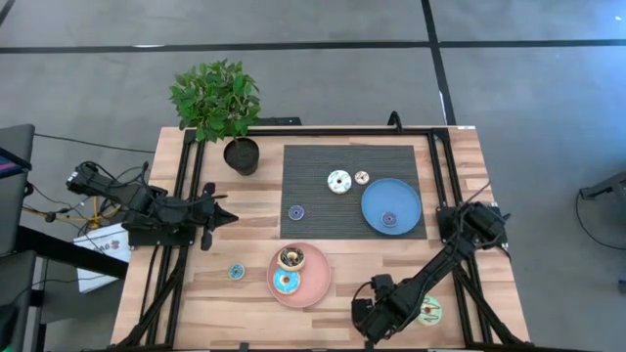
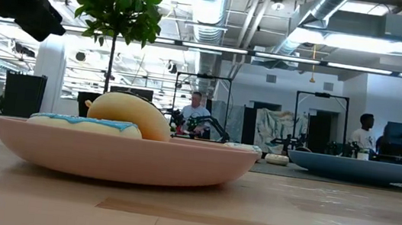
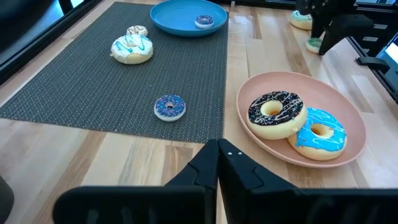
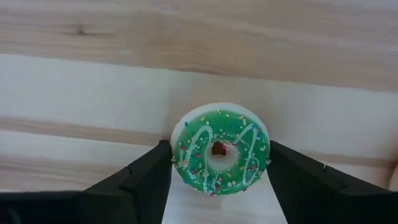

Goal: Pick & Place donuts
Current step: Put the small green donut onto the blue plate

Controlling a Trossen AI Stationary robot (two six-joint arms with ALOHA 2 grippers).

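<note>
My right gripper (image 4: 219, 152) is closed on a donut near the table's near edge, pointing down. Its fingers stand on either side of a small green donut (image 4: 221, 168) with white stripes, which lies flat on the wood. A green-yellow donut (image 1: 428, 311) lies just to its right. The pink plate (image 1: 318, 284) carries a brown donut (image 3: 277, 114) and a blue donut (image 3: 318, 132). A white donut (image 1: 338, 181) and a small cream one (image 1: 361, 177) lie on the mat. My left gripper (image 3: 217, 163) waits shut at the table's left.
A small purple donut (image 1: 388, 219) sits on the blue plate (image 1: 377, 196). A small blue donut (image 1: 295, 211) lies on the dark mat (image 1: 313, 166), another (image 1: 236, 271) on the wood left of the pink plate. A potted plant (image 1: 217, 103) stands at the far left.
</note>
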